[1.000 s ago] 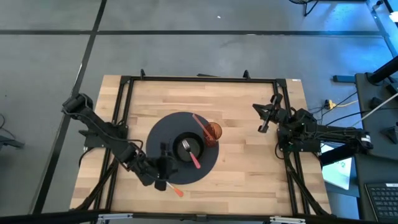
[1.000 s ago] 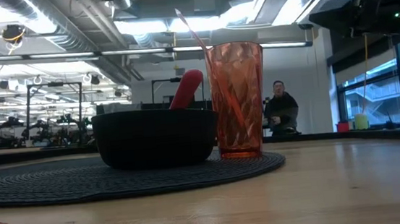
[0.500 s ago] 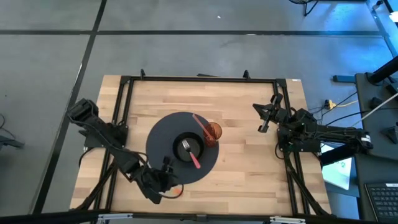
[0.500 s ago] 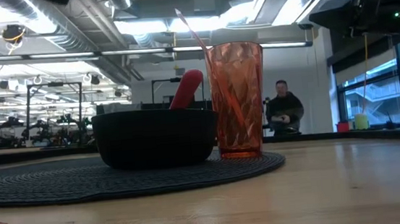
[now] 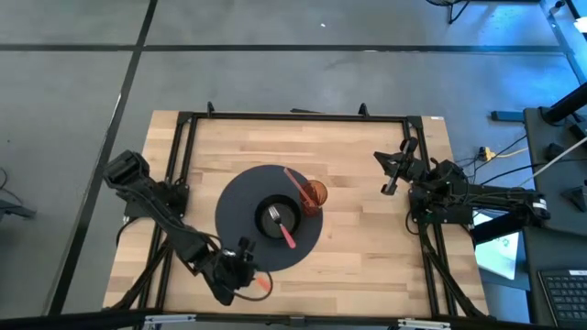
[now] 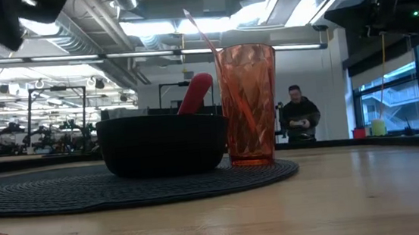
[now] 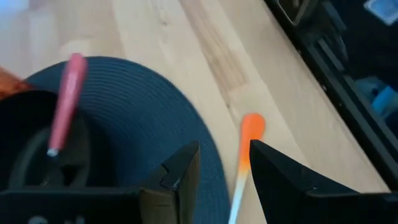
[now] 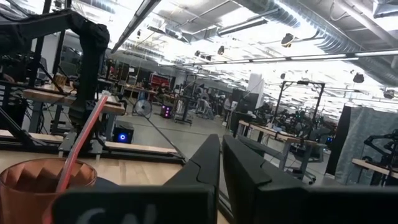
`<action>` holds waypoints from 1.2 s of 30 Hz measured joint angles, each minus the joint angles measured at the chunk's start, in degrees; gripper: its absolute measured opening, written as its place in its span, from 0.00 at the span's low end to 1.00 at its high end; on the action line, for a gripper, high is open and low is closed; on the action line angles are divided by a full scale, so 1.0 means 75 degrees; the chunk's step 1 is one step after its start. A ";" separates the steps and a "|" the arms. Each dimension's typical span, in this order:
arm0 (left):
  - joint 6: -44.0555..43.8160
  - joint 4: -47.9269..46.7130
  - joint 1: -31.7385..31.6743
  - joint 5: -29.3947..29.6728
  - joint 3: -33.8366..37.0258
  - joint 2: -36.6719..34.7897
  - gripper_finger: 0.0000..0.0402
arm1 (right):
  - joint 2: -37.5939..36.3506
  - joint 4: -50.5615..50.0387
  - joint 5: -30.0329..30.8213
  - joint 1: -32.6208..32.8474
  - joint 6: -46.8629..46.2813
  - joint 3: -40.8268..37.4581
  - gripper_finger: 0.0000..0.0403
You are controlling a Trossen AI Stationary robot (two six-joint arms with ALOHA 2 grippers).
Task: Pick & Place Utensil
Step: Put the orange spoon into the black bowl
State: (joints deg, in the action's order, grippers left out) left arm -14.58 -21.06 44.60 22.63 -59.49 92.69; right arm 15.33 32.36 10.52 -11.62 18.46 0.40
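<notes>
An orange-handled utensil (image 7: 250,134) lies flat on the wooden table by the near edge of a round dark mat (image 5: 234,206); its orange end (image 5: 264,283) shows in the high view. My left gripper (image 7: 224,149) hovers over it, open and slanting down, and the utensil's pale shaft runs into the gap between the fingers. I see no touch. My right gripper (image 5: 389,174) waits shut at the table's right side, raised. A black bowl (image 5: 278,217) on the mat holds a red-handled utensil (image 5: 288,236).
An orange ribbed cup (image 5: 315,194) with a straw stands on the mat right of the bowl. A black frame rail (image 7: 336,68) runs along the table's edge beyond the orange utensil. A person (image 6: 298,113) sits far behind the table.
My left gripper has moved toward the table's near edge and down, tipping further downward, from over the mat's rim to over the orange utensil. The utensil has stayed where it lay. The right arm has kept still.
</notes>
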 joint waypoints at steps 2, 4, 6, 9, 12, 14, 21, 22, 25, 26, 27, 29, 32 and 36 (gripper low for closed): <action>0.0221 -0.0081 0.0000 -0.0163 -0.0193 0.0254 0.33 | 0.0003 -0.0009 0.0000 0.0003 -0.0008 0.0000 0.05; 0.0506 -0.0107 0.0001 -0.0381 -0.0489 0.0550 0.33 | 0.0000 -0.0025 0.0000 0.0002 -0.0013 0.0000 0.05; 0.0786 -0.0277 -0.0012 -0.0603 -0.0790 0.0856 0.33 | 0.0003 -0.0072 0.0000 0.0003 -0.0020 0.0000 0.05; 0.0976 -0.0686 -0.0143 -0.0856 -0.1180 0.1295 0.33 | 0.0000 -0.0070 0.0000 0.0003 -0.0109 0.0000 0.05; 0.0864 -0.1109 -0.0315 -0.1332 -0.1384 0.1544 0.33 | 0.0003 -0.0070 0.0000 0.0003 -0.0383 0.0000 0.05; 0.0683 -0.1526 -0.0383 -0.1704 -0.1374 0.1647 0.33 | 0.0002 -0.0070 0.0000 0.0003 -0.0409 0.0000 0.05; 0.0715 -0.1853 -0.0455 -0.2146 -0.1371 0.1847 0.34 | 0.0003 -0.0128 0.0000 0.0003 -0.0431 0.0000 0.05; 0.0761 -0.1837 -0.0455 -0.2044 -0.1371 0.1841 0.34 | 0.0003 -0.0128 0.0000 0.0001 -0.0431 0.0000 0.05; 0.0930 -0.1967 -0.0459 -0.1834 -0.1374 0.1838 0.33 | 0.0003 -0.0128 -0.0001 0.0002 -0.0431 0.0000 0.05; 0.1007 -0.2019 -0.0465 -0.1833 -0.1374 0.1838 0.33 | 0.0003 -0.0128 -0.0001 0.0000 -0.0431 0.0000 0.05; 0.1061 -0.2049 -0.0479 -0.1833 -0.1359 0.1836 0.33 | 0.0000 -0.0128 0.0000 0.0002 -0.0431 0.0000 0.05; 0.1107 -0.2030 -0.0531 -0.1838 -0.1243 0.1833 0.33 | 0.0001 -0.0131 -0.0001 0.0001 -0.0455 0.0000 0.05; 0.1115 -0.2062 -0.0597 -0.1903 -0.1133 0.1835 0.33 | 0.0001 -0.0142 0.0000 0.0003 -0.0495 0.0000 0.05; 0.1254 -0.2019 -0.0679 -0.1929 -0.1118 0.1835 0.33 | 0.0003 -0.0193 0.0000 0.0001 -0.0539 0.0000 0.05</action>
State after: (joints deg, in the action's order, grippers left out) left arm -5.18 -36.20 39.50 8.16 -67.88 106.45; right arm 15.35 30.92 10.52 -11.61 14.41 0.40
